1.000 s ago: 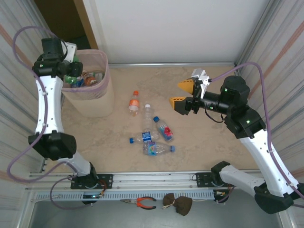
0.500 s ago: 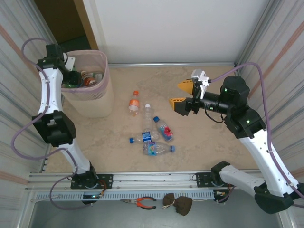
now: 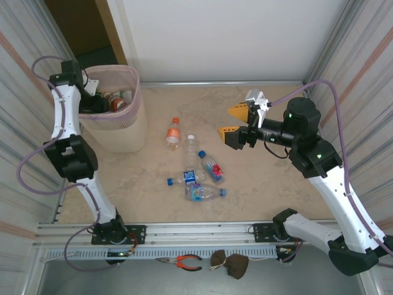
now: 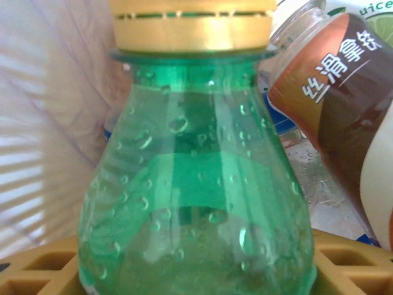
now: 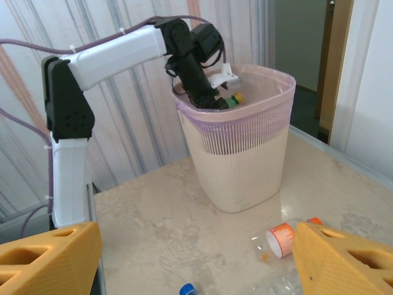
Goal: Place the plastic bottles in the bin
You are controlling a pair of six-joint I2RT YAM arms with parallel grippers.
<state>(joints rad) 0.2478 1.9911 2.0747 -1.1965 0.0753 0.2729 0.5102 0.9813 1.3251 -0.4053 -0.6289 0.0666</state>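
Left jaws: green bottle (image 4: 196, 203) is being gripped between them, inside the bin (image 3: 120, 132).
Right jaws: being held wide apart, empty.
Loose bottles (image 3: 190, 177): being left on the desk (image 3: 264, 184), ahead of right jaws.

Glossy, droplet-beaded green plastic bottle (image 4: 196, 203); matt ribbed plastic bin (image 5: 239, 166).

In the left wrist view, at the upper right of the frame, the brown wrap label of a clear plastic bottle (image 4: 341, 104) carries slanting white Chinese characters, 丝滑拿铁. Above it, in the top right corner, a white label (image 4: 362, 7) shows green letters "uice", cut off by the frame edge. In the top view, the labels of the loose bottles (image 3: 195, 177) on the bench (image 3: 276, 184) are too small to read.
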